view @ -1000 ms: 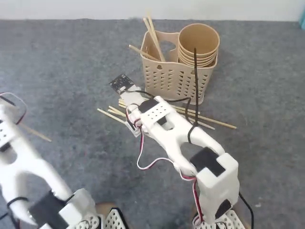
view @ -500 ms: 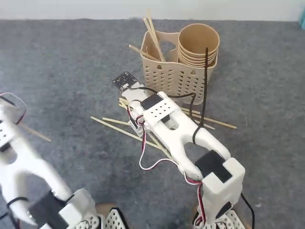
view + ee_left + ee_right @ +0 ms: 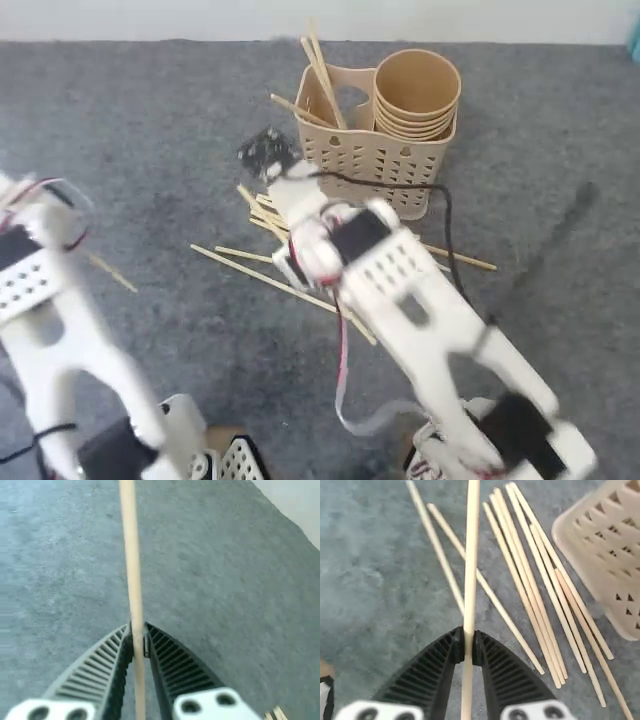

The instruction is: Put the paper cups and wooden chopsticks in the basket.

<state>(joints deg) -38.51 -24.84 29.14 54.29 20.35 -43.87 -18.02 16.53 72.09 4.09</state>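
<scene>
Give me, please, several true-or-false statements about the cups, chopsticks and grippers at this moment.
The paper cups are stacked in the basket. True.
The right gripper is open and empty. False: it is shut on a chopstick.
The left gripper is shut on a second chopstick. True.
Every chopstick is in the basket. False: loose chopsticks lie on the carpet beside it.

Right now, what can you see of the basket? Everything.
The basket is beige, plastic-looking, with walls perforated by small holes and a central divider with a handle cut-out. It stands upright on the grey carpet. One compartment holds a stack of paper cups; in the other, a few chopsticks lean tilted, poking over the rim. By its base lie loose chopsticks.
</scene>
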